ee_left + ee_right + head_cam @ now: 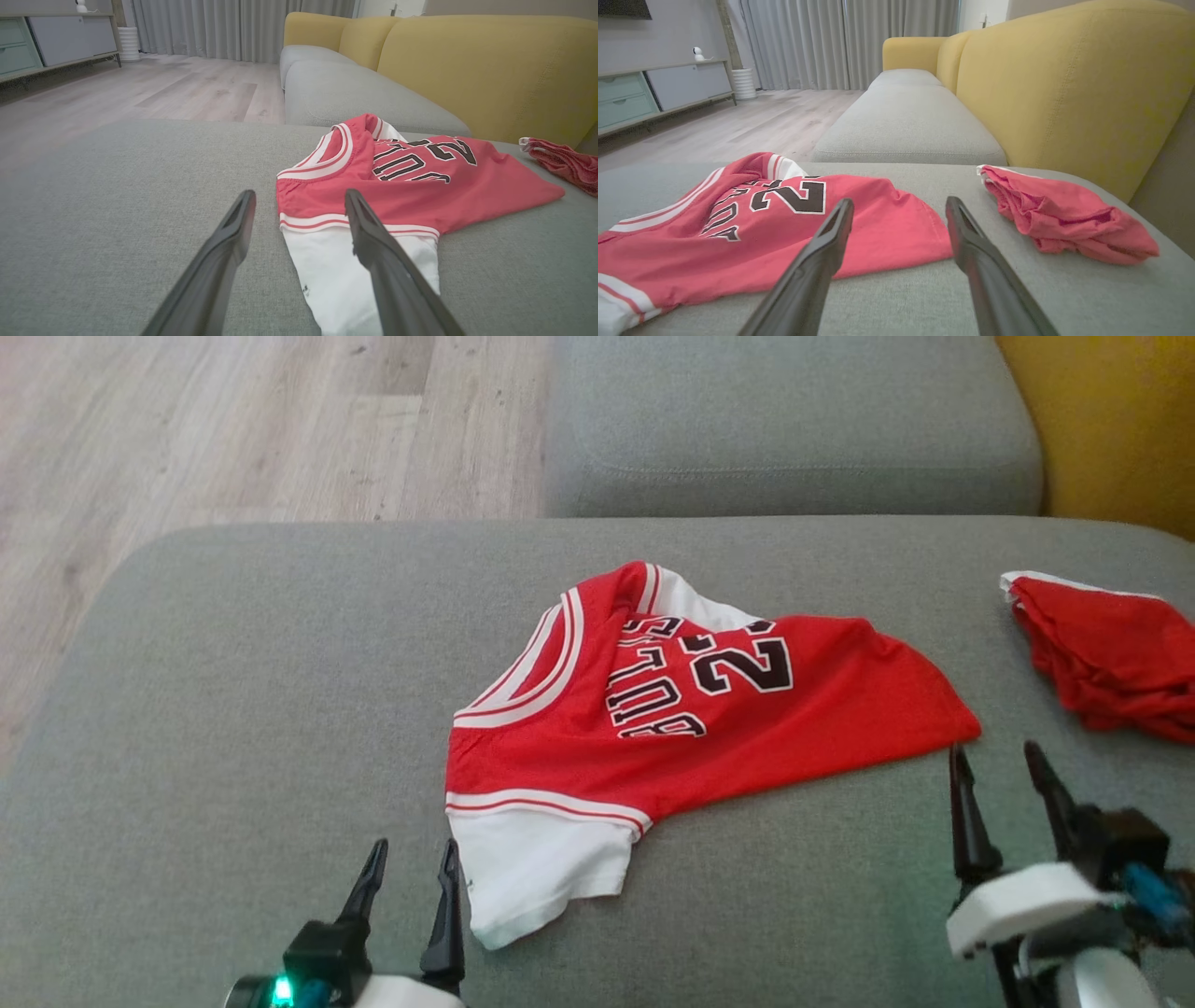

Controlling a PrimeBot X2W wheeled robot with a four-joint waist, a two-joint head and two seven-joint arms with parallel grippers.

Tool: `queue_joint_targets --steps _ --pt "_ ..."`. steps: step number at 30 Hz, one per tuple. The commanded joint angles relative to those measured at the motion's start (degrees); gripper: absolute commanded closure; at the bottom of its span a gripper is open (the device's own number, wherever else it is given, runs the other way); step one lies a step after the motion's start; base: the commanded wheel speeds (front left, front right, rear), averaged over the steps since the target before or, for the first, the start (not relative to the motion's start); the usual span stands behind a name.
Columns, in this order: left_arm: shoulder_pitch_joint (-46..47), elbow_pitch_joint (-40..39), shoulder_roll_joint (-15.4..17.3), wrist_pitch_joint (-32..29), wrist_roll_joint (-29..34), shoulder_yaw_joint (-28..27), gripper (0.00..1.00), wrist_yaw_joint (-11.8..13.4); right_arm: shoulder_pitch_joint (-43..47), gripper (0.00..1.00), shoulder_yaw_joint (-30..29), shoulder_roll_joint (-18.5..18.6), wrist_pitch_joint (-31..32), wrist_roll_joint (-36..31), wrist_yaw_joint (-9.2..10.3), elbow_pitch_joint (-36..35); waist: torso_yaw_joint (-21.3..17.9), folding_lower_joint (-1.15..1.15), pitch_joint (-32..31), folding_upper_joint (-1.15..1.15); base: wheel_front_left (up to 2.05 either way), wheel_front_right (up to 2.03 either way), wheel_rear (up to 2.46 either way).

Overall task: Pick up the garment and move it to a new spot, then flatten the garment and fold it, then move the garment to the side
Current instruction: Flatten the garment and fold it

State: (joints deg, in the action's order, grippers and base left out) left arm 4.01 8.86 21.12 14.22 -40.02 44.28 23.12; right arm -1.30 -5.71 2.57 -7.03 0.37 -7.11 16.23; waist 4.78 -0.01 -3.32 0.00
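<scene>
Jersey [709, 709]: rumpled, mid seat [233, 709] | left tool [415, 847]: wide, empty, beside its near-left end | right tool [992, 749]: wide, empty, at its right end | both likely poised to flatten it

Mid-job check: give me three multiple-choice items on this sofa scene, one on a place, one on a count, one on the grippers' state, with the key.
1. Where does the crumpled red garment lie, relative to the jersey?
A. To the robot's right of it.
B. To the robot's left of it.
C. On top of it.

2. How many red garments lie on the grey cushion?
A. One.
B. Two.
C. Three.

3. How do the left gripper and right gripper stand?
A. Left shut on the jersey.
B. Right shut on the jersey.
C. Both open, holding nothing.

Key: 1 A, it lies apart, near the head view's right edge. 2 B, the jersey and the crumpled one. 3 C, each pair of fingers is spread, clamping nothing.
</scene>
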Motion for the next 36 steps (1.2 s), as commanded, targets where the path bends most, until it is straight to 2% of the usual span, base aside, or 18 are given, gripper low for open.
queue_joint_targets --steps 1,12,29,36 --pt "1.2 -1.7 0.9 0.7 -0.3 -3.0 0.00 -0.3 -0.3 0.00 2.4 0.4 0.2 2.3 -0.37 -3.6 -0.2 0.01 -0.3 0.00 0.00 0.00 0.00" --pt "-0.6 -1.3 0.7 0.8 0.0 -5.4 0.00 -1.3 3.6 0.00 6.1 0.3 1.4 5.4 -0.37 -7.8 -0.1 0.01 -0.8 0.00 0.00 0.00 0.00" --pt "-1.0 -1.1 0.1 0.6 1.5 -6.5 0.00 -2.1 4.0 0.00 6.1 0.3 2.5 5.2 -0.37 -9.6 0.2 0.01 0.9 0.00 0.00 0.00 0.00" --pt "-1.5 1.1 -2.4 -5.4 -1.3 -2.7 0.00 -4.6 3.5 0.00 6.7 0.3 3.0 5.0 -0.37 -10.0 -0.7 0.01 3.1 0.00 0.00 0.00 0.00"
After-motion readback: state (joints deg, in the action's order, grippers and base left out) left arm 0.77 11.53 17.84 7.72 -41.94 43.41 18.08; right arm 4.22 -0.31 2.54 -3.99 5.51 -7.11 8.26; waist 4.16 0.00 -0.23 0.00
